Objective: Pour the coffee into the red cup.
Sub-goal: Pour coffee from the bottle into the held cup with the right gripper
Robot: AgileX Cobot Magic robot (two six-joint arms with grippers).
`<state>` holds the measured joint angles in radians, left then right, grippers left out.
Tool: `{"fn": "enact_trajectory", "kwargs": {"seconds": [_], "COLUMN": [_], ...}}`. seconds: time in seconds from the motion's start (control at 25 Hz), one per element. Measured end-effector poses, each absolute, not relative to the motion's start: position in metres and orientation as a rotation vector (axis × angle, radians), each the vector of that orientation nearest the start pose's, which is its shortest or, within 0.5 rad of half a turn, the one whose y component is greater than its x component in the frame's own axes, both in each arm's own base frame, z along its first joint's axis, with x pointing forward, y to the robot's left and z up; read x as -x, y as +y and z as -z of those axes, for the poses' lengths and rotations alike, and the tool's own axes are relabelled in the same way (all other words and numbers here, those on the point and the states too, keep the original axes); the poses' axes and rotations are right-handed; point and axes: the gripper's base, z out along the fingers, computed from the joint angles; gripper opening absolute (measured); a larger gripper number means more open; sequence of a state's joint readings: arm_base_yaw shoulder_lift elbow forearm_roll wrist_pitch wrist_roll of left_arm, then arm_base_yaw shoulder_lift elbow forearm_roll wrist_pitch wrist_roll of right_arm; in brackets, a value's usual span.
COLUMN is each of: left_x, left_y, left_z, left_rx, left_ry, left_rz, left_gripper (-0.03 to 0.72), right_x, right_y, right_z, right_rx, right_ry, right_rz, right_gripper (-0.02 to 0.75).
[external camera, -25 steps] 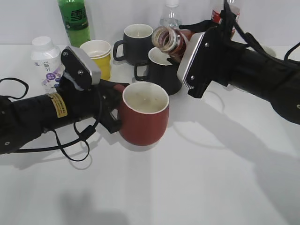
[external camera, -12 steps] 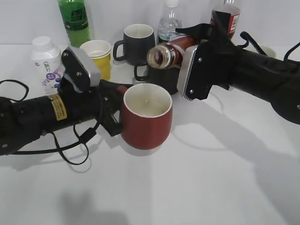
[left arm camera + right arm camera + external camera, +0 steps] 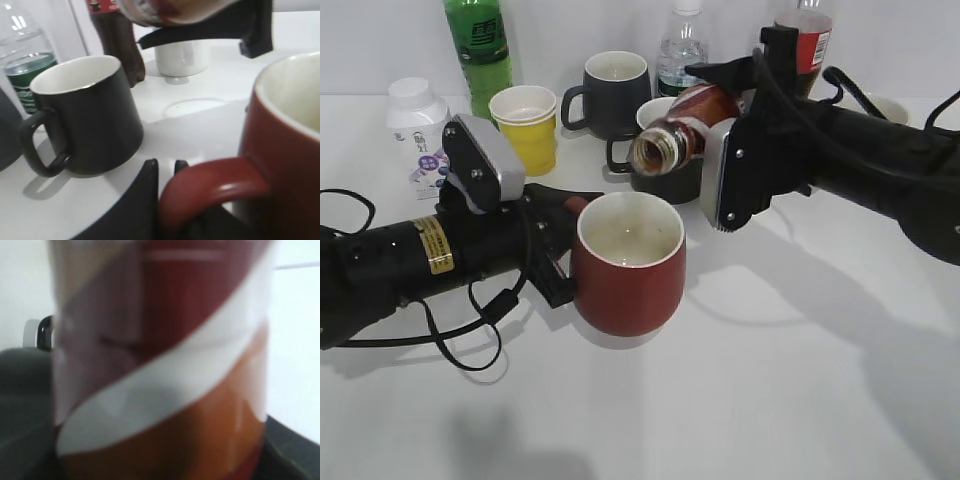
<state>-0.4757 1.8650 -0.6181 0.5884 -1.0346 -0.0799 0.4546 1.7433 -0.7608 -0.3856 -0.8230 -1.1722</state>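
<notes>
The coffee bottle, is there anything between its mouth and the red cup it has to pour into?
Nothing visible. The coffee bottle, held tipped by the right gripper, has its uncapped mouth above and just behind the red cup's open rim. The black mug stands behind that gap, not in it. The left gripper holds the cup's handle.

Bright, even indoor light. Soft grey shadows fall on the white desk (image 3: pixel 790 380) toward the camera. The right wrist view is heavily blurred; the left wrist view's foreground is soft.
</notes>
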Motion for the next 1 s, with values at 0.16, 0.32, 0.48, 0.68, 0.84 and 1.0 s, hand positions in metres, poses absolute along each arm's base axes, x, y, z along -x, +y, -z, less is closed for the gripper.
{"fn": "enact_trajectory", "kwargs": {"seconds": [0.16, 0.32, 0.48, 0.68, 0.84, 1.0], "left_x": [-0.261, -0.259, -0.258, -0.256, -0.249, -0.247], "left_y": [-0.185, -0.186, -0.187, -0.186, -0.184, -0.184], "left_z": [-0.144, -0.144, -0.143, -0.143, -0.141, -0.14], "left_rx": [-0.982, -1.007, -1.03, -1.034, -1.025, -1.027], "left_ry": [1.508, 1.496, 1.486, 1.478, 1.47, 1.479], "left_rz": [0.612, 0.62, 0.628, 0.638, 0.666, 0.666], "left_gripper": [0.064, 0.064, 0.064, 0.064, 0.064, 0.064], "right_x": [-0.3, -0.3, -0.3, -0.3, -0.3, -0.3], "right_y": [0.176, 0.176, 0.176, 0.176, 0.176, 0.176], "right_z": [-0.203, -0.203, -0.203, -0.203, -0.203, -0.203], "right_rx": [1.527, 1.54, 1.555, 1.565, 1.569, 1.58], "right_ry": [0.768, 0.746, 0.721, 0.704, 0.695, 0.675], "right_rz": [0.53, 0.551, 0.575, 0.591, 0.599, 0.619], "right_gripper": [0.503, 0.503, 0.503, 0.503, 0.503, 0.503]}}
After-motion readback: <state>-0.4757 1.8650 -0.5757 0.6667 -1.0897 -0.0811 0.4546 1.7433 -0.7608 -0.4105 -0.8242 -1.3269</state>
